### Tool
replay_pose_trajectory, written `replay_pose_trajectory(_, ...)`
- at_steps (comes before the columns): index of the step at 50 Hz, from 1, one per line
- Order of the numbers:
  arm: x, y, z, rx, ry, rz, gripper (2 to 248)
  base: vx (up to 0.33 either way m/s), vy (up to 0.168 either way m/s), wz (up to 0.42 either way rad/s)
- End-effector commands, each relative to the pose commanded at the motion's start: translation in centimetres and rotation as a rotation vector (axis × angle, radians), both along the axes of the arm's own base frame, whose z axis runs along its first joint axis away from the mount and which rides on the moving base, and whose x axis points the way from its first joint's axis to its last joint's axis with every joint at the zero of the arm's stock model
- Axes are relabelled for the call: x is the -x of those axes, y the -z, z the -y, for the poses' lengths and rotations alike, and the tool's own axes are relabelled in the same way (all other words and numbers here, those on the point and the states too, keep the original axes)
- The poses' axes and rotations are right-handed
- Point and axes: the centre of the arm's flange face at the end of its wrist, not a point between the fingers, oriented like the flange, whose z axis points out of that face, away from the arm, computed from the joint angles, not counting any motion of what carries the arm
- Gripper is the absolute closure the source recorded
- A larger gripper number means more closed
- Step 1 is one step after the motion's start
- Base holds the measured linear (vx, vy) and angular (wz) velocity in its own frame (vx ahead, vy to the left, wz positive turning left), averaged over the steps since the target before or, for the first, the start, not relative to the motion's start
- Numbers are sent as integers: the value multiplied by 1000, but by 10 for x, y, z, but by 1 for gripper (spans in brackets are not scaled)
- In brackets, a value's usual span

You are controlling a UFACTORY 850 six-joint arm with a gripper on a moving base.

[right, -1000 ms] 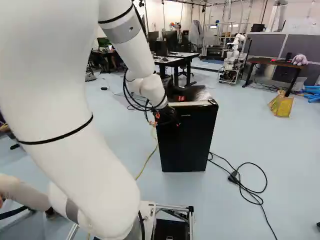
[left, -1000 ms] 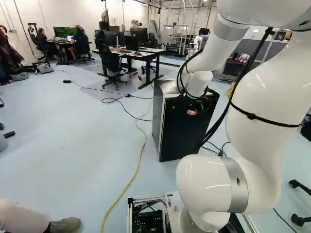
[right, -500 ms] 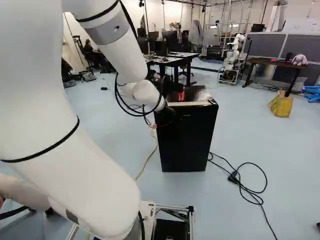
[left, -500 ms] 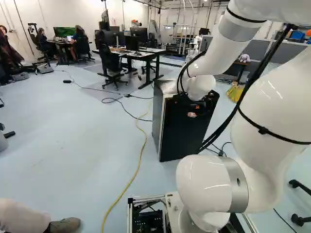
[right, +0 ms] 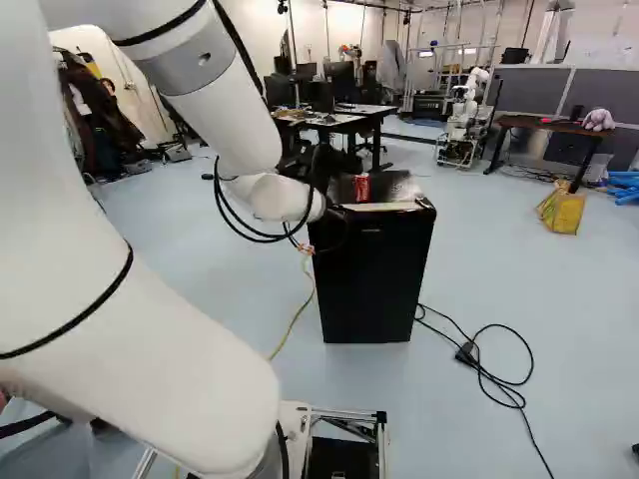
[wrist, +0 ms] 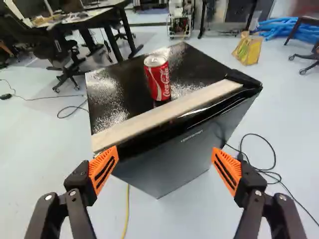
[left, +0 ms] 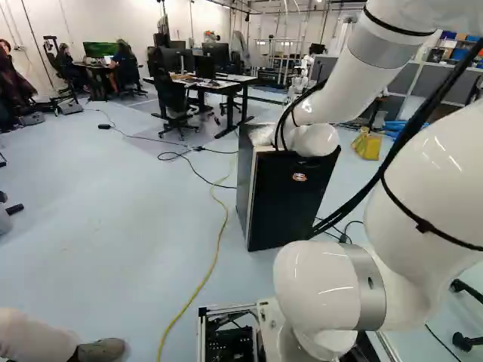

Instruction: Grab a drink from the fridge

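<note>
while the fridge (wrist: pixel 174 159) is shut, a red can (wrist: pixel 159 79) tops it.

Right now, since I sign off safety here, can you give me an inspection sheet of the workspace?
Surface: black fridge top, light strip along its front edge.
Job's things: mini fridge, door looks shut; red soda can upright on top.
Clutter: yellow bag on the floor beyond the fridge.
Gripper: fingers open, nothing gripped.
Cables: yellow cable and looped black cable on the floor, on opposite sides of the fridge.
Surroundings: office chair, desk with monitors, another robot beyond.
</note>
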Motion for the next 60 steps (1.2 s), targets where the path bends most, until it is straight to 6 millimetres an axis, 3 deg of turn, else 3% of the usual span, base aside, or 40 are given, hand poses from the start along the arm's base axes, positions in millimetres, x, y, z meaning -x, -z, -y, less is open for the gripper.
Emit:
replay_pose_trajectory(17, 9, -12, -1, 64, 12, 162, 3, 0, 0, 0)
replay_pose_trajectory(33, -24, -8, 8, 100, 15, 217, 3, 0, 0, 0)
replay_pose_trajectory(60, -74, 18, 27, 103, 21, 173, 3, 0, 0, 0)
